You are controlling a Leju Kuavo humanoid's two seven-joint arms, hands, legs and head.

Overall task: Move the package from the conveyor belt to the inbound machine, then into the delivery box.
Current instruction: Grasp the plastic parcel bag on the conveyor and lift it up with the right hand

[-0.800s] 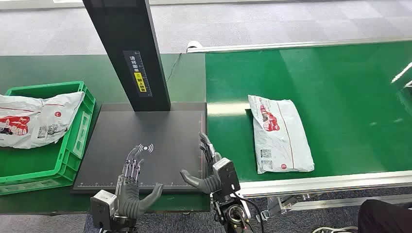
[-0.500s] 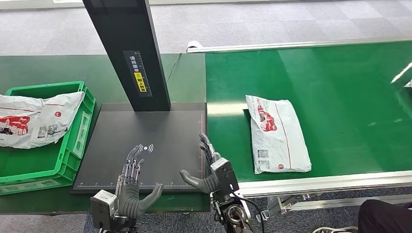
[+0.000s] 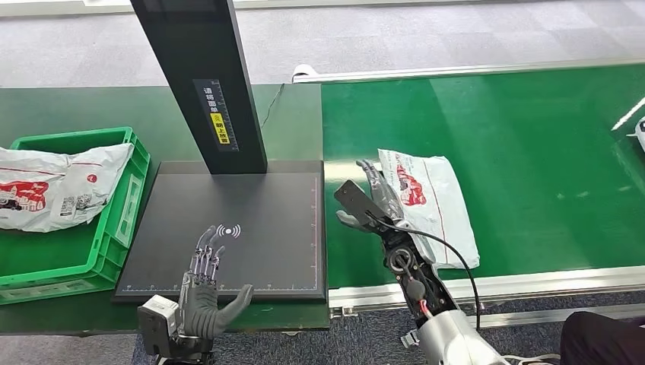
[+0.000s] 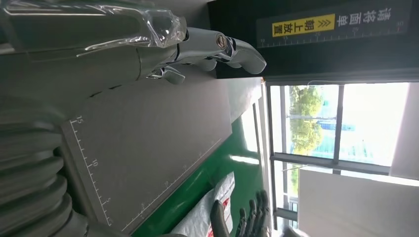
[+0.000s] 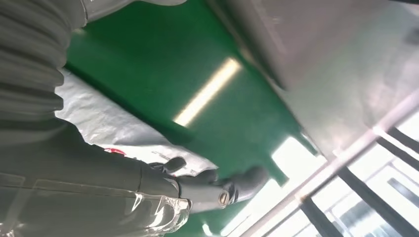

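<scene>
right hand point(image 3: 370, 199) fingers apart, empty, stretched over the belt point(image 3: 532, 137) at the near edge of the package point(image 3: 437, 205); wrist cam confirms fingers above the bag. left hand point(image 3: 204, 293) fingers spread, empty, above the scanner plate's front edge. two bags total: second point(image 3: 53, 186) in the green crate point(image 3: 122, 205).

My head view is bright and sharp; ceiling lights streak across the conveyor belt point(image 3: 532, 137), and my wrist views blur with window glare.

Package point(image 3: 430, 205) edge behind right robot hand point(image 3: 369, 201)
</scene>
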